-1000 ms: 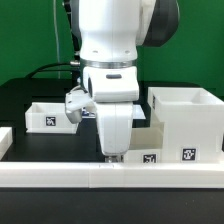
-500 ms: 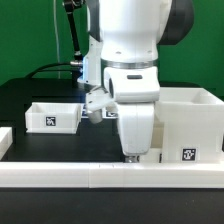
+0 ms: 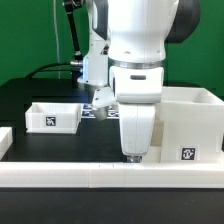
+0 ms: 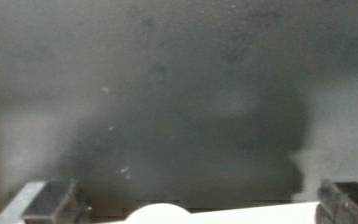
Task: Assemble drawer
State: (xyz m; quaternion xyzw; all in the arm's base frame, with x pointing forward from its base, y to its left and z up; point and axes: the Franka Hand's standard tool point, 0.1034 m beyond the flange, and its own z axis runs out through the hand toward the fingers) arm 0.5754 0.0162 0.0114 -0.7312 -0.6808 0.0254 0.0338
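Observation:
In the exterior view my gripper (image 3: pixel 133 156) points straight down just behind the front rail, beside the tall white box housing (image 3: pixel 190 120) with its tag. It hides most of the second small tray there. One small white tray (image 3: pixel 54 115) with a tag sits apart at the exterior view's left. In the blurred wrist view the gripper (image 4: pixel 194 203) is open. Its dark fingers (image 4: pixel 43 205) stand wide apart either side of a white rounded knob (image 4: pixel 158 214) and a white tray edge (image 4: pixel 247 218). They do not visibly touch it.
A long low white border rail (image 3: pixel 100 176) runs along the front, and another rail piece (image 3: pixel 4 140) shows at the exterior view's left edge. The table is black with a green backdrop behind. The arm's bulky white body blocks the middle of the exterior view.
The arm has moved toward the exterior view's right, from the middle of the front rail to beside the box housing, and now covers the tagged tray there.

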